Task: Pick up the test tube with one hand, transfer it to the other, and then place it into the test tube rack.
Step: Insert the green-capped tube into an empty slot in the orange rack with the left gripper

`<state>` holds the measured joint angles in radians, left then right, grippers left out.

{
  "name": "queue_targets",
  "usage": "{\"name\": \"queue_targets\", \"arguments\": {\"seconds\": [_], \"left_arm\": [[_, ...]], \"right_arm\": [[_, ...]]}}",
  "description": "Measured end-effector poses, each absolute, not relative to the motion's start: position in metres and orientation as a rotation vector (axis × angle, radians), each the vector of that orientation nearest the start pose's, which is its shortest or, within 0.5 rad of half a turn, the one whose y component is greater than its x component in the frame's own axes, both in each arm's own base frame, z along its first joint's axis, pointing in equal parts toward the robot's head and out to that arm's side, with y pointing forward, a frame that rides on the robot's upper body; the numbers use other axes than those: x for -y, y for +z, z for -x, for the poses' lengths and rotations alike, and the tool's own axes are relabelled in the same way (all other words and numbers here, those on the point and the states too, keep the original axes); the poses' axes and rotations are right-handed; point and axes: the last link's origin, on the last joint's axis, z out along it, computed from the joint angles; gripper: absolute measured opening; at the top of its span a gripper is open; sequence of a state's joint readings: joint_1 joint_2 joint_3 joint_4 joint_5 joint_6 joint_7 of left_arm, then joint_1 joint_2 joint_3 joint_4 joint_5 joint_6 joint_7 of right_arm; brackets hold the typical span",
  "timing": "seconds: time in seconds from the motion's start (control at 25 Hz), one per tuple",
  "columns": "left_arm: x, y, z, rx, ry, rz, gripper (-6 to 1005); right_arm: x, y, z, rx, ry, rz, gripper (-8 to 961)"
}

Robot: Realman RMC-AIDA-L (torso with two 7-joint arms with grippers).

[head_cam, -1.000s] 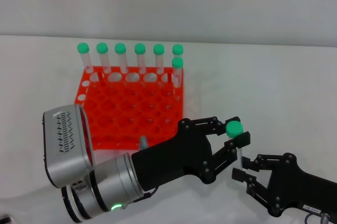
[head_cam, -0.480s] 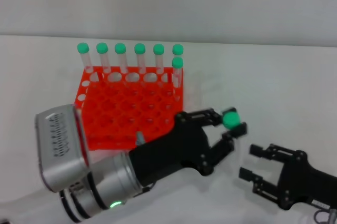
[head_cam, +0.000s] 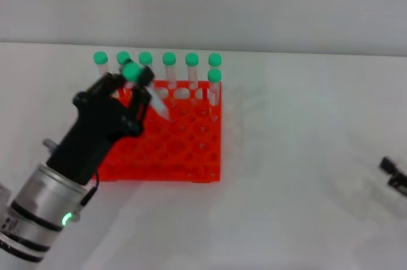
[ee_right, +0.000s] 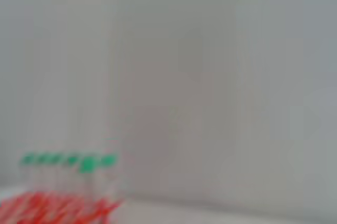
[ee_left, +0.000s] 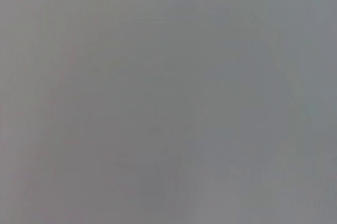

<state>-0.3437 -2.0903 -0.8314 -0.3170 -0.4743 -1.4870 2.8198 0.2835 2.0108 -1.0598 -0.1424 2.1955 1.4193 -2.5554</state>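
The left gripper (head_cam: 130, 89) is gripping the test tube (head_cam: 147, 95) just under its green cap, tilted above the test tube rack (head_cam: 162, 140) in the upper left; it looks light, stiff and slippery; the right gripper (head_cam: 395, 175) is sitting at the right edge, jaw state unclear.
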Motion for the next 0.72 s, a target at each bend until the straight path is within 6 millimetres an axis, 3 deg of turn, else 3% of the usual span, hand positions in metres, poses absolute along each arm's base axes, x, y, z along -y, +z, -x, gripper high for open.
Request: {"name": "queue_targets", "arguments": {"seconds": [0.08, 0.24, 0.72], "left_arm": [[-0.293, -0.037, 0.252, 0.389, -1.208, 1.778, 278], [-0.314, -0.040, 0.251, 0.455, -1.155, 1.765, 281], [-0.358, -0.046, 0.238, 0.453, -1.031, 1.844, 289]], "right_arm": [[-0.264, 0.005, -0.351, -0.541, 0.876, 1.955, 867], [-0.265, 0.017, -0.349, -0.540, 0.955, 1.844, 863], [-0.278, 0.009, -0.333, -0.519, 1.002, 1.878, 861]]}}
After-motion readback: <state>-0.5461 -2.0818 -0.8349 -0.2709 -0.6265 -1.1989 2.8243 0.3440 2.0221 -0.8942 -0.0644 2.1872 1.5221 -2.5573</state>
